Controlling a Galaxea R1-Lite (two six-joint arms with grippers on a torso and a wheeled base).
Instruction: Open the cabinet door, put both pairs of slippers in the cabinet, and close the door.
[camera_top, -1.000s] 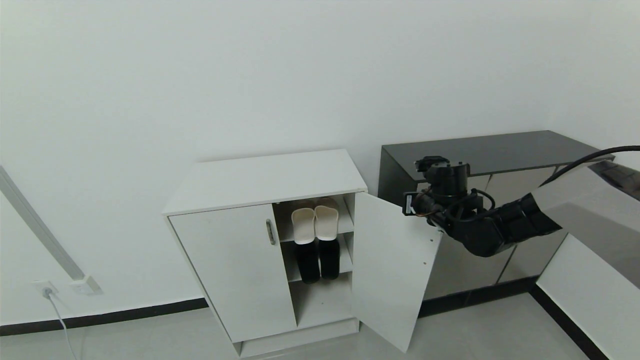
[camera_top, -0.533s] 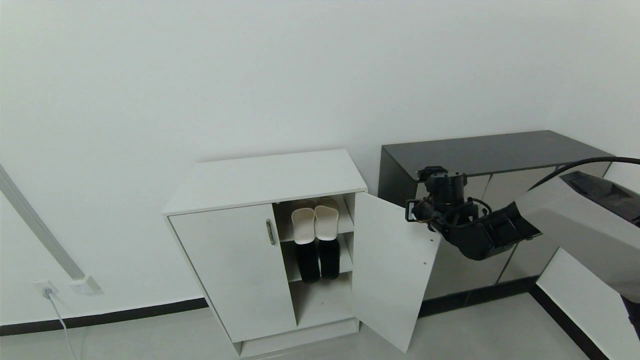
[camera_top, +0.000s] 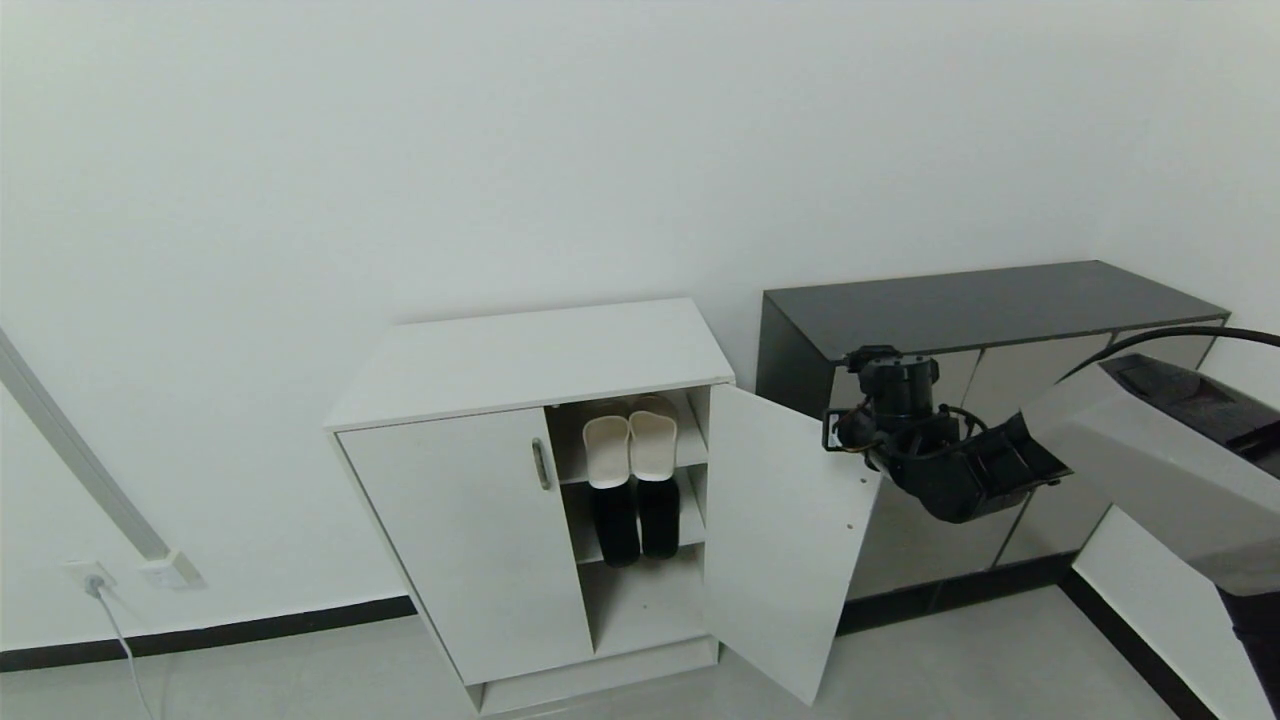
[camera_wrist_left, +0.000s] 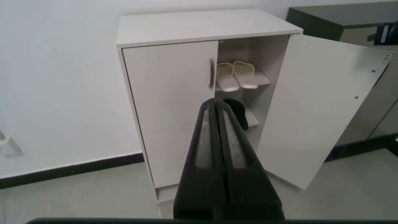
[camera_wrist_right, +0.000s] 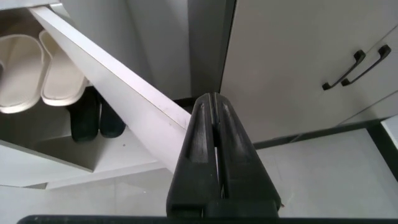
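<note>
— Where do the grippers sit against the cabinet?

— The left gripper (camera_wrist_left: 216, 104) hangs out in front of the cabinet (camera_top: 520, 360), well apart from it. Its fingers are pressed flat together on nothing. The right gripper (camera_wrist_right: 215, 98) is at the upper free corner of the cabinet's right door (camera_top: 780, 530), on the door's outer side. Its fingers are also clenched, with nothing between them. I cannot tell whether it touches the door's edge.

— And the doors?

— The right door stands swung wide out from the cabinet. The left door (camera_top: 470, 540) is flush and closed, with its handle (camera_top: 541, 464) at the edge beside the opening.

— The slippers?

— Both pairs are inside the cabinet. The white slippers (camera_top: 630, 447) lie side by side on the upper shelf. The black slippers (camera_top: 637, 520) lie side by side on the shelf just below.

— Farther back?

— A dark sideboard (camera_top: 980, 300) stands just beside the cabinet on the robot's right, against the same wall. A wall socket (camera_top: 90, 577) sits low on that wall, well off to the cabinet's left.
</note>
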